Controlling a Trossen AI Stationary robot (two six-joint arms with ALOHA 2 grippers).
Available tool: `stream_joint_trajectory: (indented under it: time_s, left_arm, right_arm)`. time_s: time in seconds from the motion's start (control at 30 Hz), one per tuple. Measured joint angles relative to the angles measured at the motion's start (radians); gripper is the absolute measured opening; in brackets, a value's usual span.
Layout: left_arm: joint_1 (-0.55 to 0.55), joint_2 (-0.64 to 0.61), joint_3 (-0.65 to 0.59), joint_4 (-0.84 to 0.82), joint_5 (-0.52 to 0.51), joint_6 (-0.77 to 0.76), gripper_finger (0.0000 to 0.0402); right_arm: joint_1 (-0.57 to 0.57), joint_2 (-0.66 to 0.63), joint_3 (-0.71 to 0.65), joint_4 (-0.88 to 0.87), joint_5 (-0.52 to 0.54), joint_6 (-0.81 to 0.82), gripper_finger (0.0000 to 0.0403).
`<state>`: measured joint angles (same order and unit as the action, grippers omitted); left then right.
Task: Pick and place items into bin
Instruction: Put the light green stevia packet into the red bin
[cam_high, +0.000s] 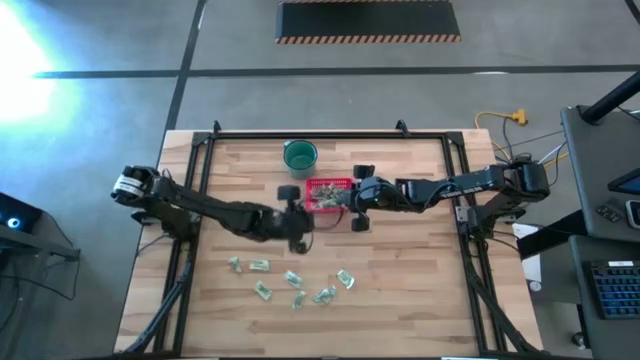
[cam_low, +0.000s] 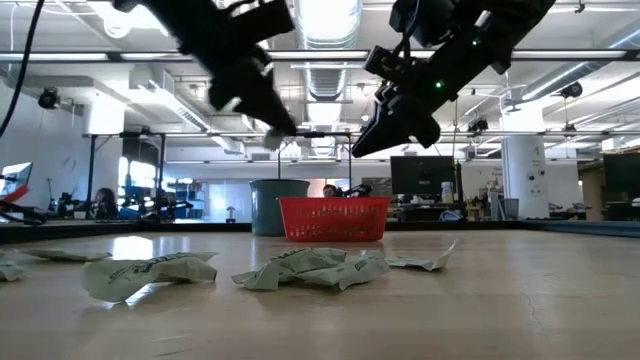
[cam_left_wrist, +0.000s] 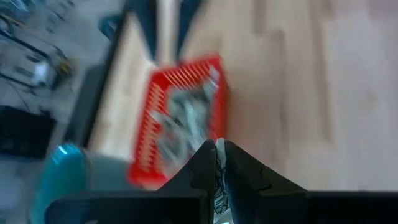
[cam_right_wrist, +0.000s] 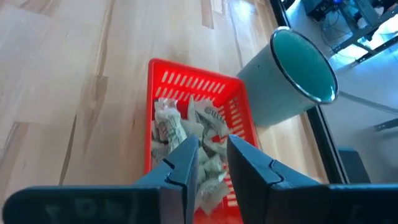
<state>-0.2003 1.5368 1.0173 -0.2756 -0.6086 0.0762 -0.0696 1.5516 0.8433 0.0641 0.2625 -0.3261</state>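
The red basket (cam_high: 328, 192) stands at the table's far middle and holds several pale green-and-white wrapped pieces (cam_right_wrist: 186, 127). Several more pieces (cam_high: 293, 278) lie loose on the wood nearer the front edge. My left gripper (cam_high: 296, 228) hangs above the table between those pieces and the basket's near left corner, shut on one pale piece (cam_low: 271, 140). My right gripper (cam_right_wrist: 213, 163) hovers over the basket's right side with a narrow gap between its fingers. The pieces lying in the basket show through that gap. My left gripper pinches a small pale wrapped piece (cam_left_wrist: 219, 182) between its two fingers, which slant down toward the basket (cam_left_wrist: 180, 118). The piece is lifted clear of the table and shows only as a thin strip between the shut fingers.
A round dark green cup (cam_high: 300, 155) stands just beyond the basket's far left corner. In the low view the loose pieces (cam_low: 310, 268) lie in front of the basket (cam_low: 335, 218). Black frame rails run along the table's left, right and far edges.
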Motion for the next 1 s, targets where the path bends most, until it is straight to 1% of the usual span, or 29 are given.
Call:
stream_joint_trajectory:
  time_s: [0.07, 0.17, 0.37, 0.5, 0.57, 0.8, 0.9, 1.0]
  left_arm:
    - [0.042, 0.0, -0.006, 0.083, 0.002, 0.053, 0.0008]
    - [0.111, 0.0, -0.009, 0.122, 0.019, 0.064, 0.0008]
    - [0.216, 0.012, -0.01, 0.163, 0.131, 0.061, 0.0008]
    - [0.251, 0.049, -0.012, 0.203, 0.145, 0.062, 0.0008]
    - [0.263, 0.075, -0.009, 0.252, 0.145, 0.062, 0.0008]
    - [0.284, 0.158, -0.011, 0.301, 0.144, 0.101, 0.001]
    - [0.284, 0.179, -0.009, 0.304, 0.144, 0.129, 0.003]
    - [0.284, 0.189, -0.002, 0.309, 0.145, 0.143, 0.0065]
  right_arm:
    - [0.0, -0.022, 0.0, -0.044, 0.001, 0.007, 0.0073]
    - [0.0, -0.058, 0.0, -0.119, 0.003, 0.028, 0.0069]
    - [0.0, -0.151, 0.0, -0.288, 0.006, 0.101, 0.0063]
    - [0.0, -0.212, 0.0, -0.4, 0.007, 0.167, 0.0063]
    - [0.0, -0.238, -0.002, -0.448, 0.006, 0.203, 0.0064]
    - [0.0, -0.291, -0.041, -0.471, 0.008, 0.248, 0.0063]
    - [0.0, -0.292, -0.051, -0.471, 0.008, 0.249, 0.0064]
    - [0.0, -0.288, -0.055, -0.469, 0.007, 0.249, 0.0063]
